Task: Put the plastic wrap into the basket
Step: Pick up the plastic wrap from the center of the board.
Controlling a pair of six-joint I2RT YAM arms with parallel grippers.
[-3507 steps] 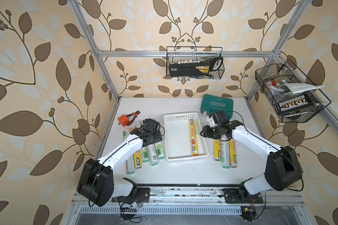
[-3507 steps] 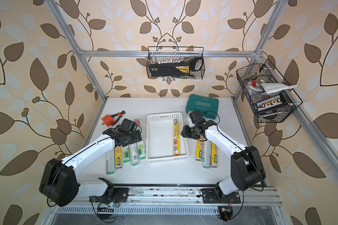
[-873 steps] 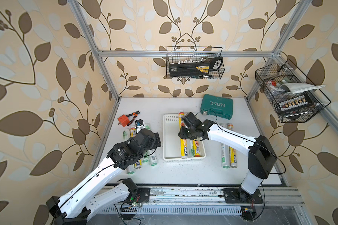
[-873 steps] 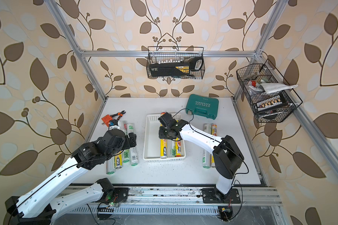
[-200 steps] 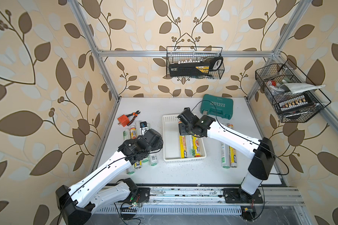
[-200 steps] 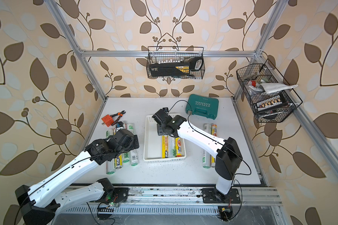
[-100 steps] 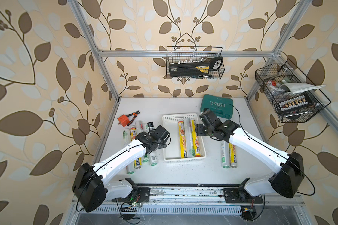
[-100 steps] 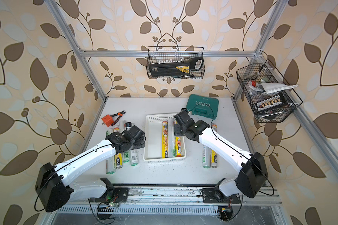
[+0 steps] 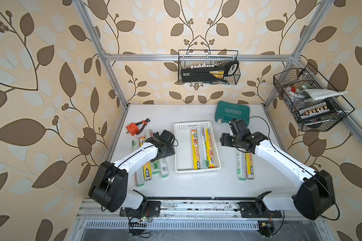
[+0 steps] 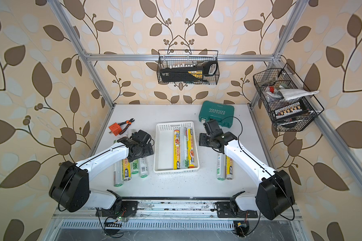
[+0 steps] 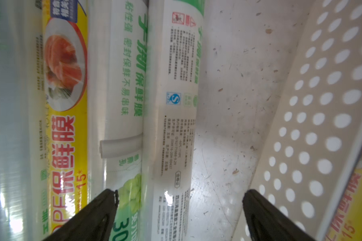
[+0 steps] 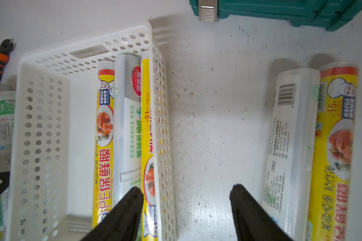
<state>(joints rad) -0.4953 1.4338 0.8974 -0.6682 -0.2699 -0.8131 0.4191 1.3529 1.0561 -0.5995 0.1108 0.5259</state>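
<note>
The white basket (image 9: 196, 125) (image 12: 40, 125) holds three plastic wrap rolls: yellow (image 9: 194, 150), silvery (image 9: 201, 144) and yellow (image 9: 209, 150). Several more rolls (image 9: 147, 171) lie left of it, and two (image 9: 245, 164) (image 12: 313, 146) lie on its right. My left gripper (image 9: 165, 151) (image 11: 180, 194) is open low over the left rolls, straddling the silvery roll (image 11: 174, 104) nearest the basket's wall (image 11: 322, 104). My right gripper (image 9: 225, 141) (image 12: 186, 192) hangs open and empty over the basket's right wall and the bare table beside it.
A green tool case (image 9: 232, 112) lies at the back right, just behind my right wrist. An orange cube (image 9: 132, 129) and cutters (image 9: 143, 125) sit behind the left rolls. Black wire baskets hang on the back wall (image 9: 208, 68) and the right wall (image 9: 307, 100).
My right gripper has drawn back out of the basket to its right side, leaving three rolls inside. My left gripper has come forward and down over the left rolls.
</note>
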